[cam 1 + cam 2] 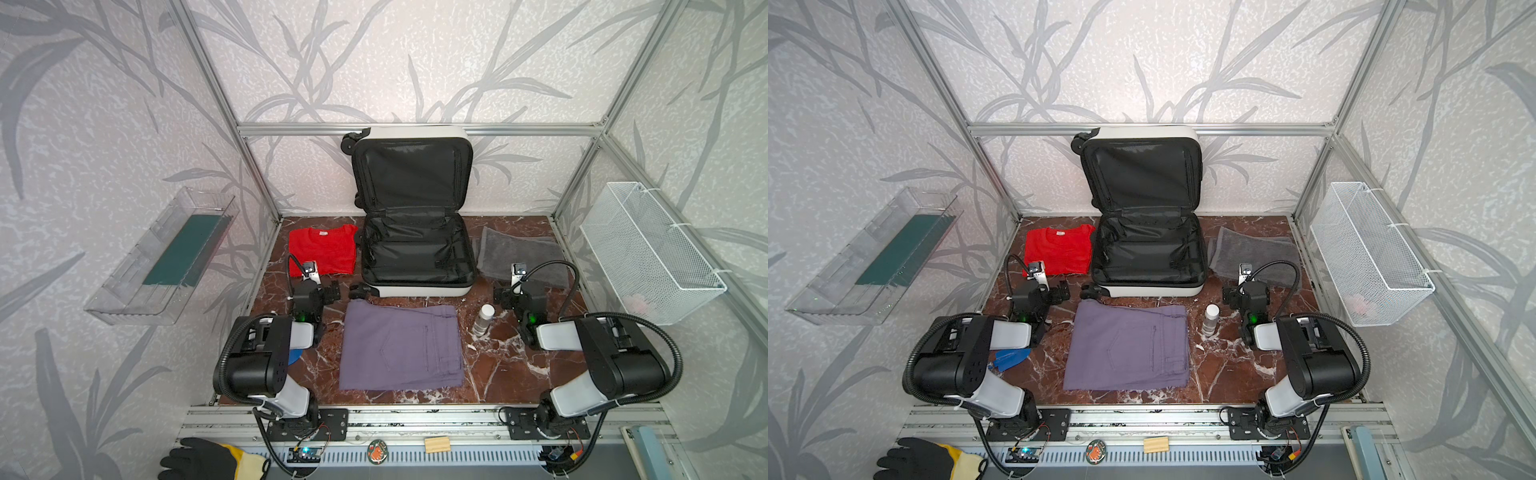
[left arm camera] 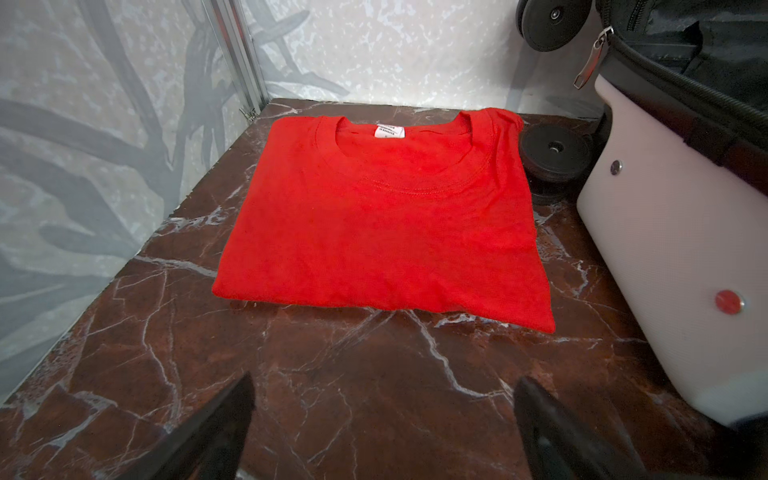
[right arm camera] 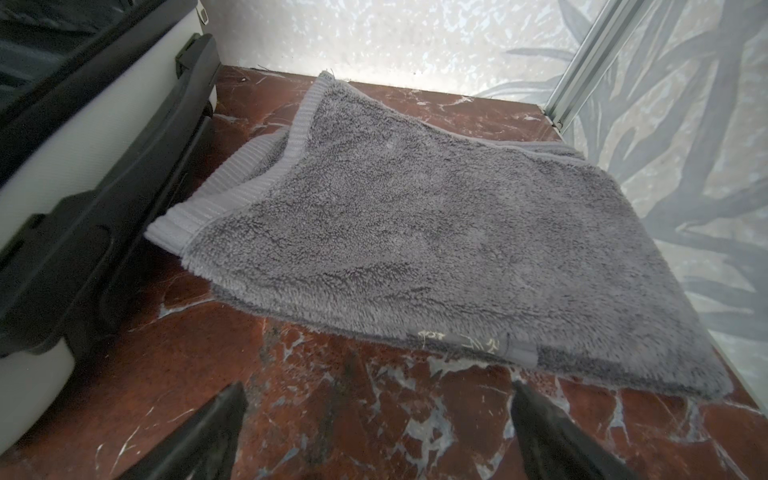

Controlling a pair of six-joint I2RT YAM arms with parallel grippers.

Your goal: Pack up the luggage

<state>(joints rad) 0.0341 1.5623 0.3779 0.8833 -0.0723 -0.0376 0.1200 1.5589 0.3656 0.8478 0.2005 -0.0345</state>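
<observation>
Left wrist view: luggage [image 2: 656, 257] white hard shell, black zipper, black wheels | both top views: lid upright, black-lined base seemingly empty, back-centre of tabletop [image 1: 490, 374] | lies between my left jaws and right jaws, touching neither | both jaws released, holding nothing.

Luggage [image 1: 419, 289] at back centre, shirt [image 1: 322, 249] left, towel [image 1: 519, 253] right, trousers [image 1: 401, 347] in front
</observation>
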